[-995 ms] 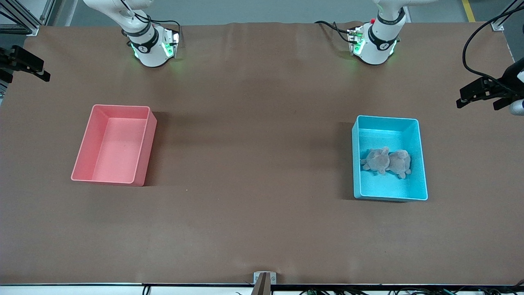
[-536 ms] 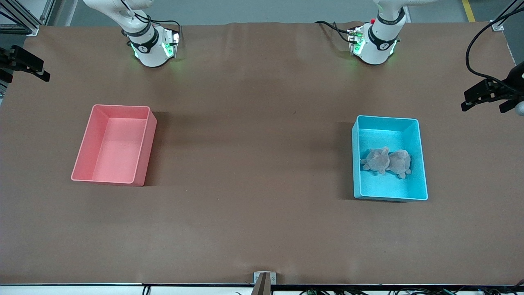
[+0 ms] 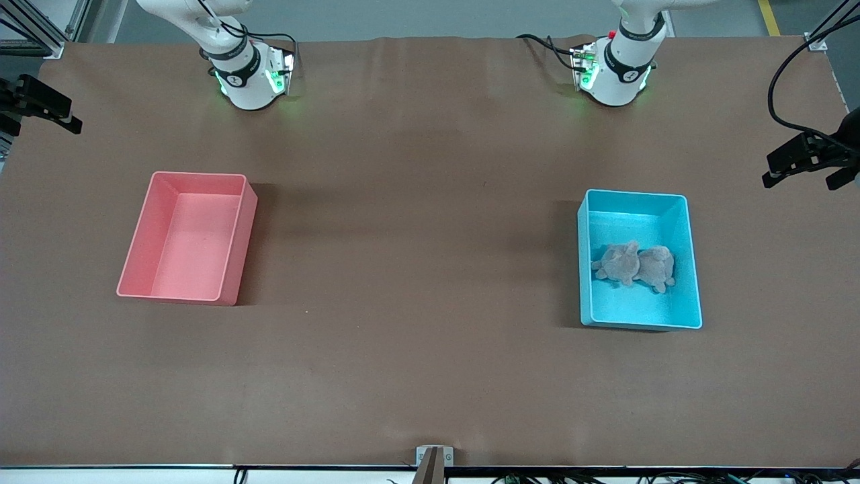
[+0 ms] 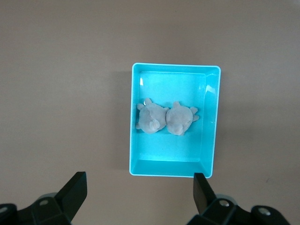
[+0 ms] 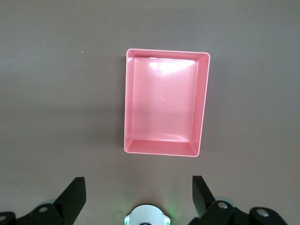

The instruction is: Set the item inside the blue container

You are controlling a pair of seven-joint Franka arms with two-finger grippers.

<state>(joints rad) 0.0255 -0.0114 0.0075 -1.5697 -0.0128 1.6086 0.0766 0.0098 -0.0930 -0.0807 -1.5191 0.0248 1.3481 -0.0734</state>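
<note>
blue container [image 3: 695,282] sits toward left arm's end of table, two grey plush toys [image 3: 634,264] lying side by side in it, touching, about mid-floor. pink bin [image 3: 232,252] toward right arm's end, nothing in it. no loose item seen on table, so task looks done; step in hand reads as parking. left gripper [image 3: 809,160] up high over table edge past the blue container, fingers spread wide, holding nothing. right gripper [image 3: 41,107] at the other table edge, fingers spread too per its wrist view, empty, arm waits. to do well: keep lift vertical, clear of rim, don't nudge bin. both arms' upper links cut off at frame top; plush faces too small to make out.
</note>
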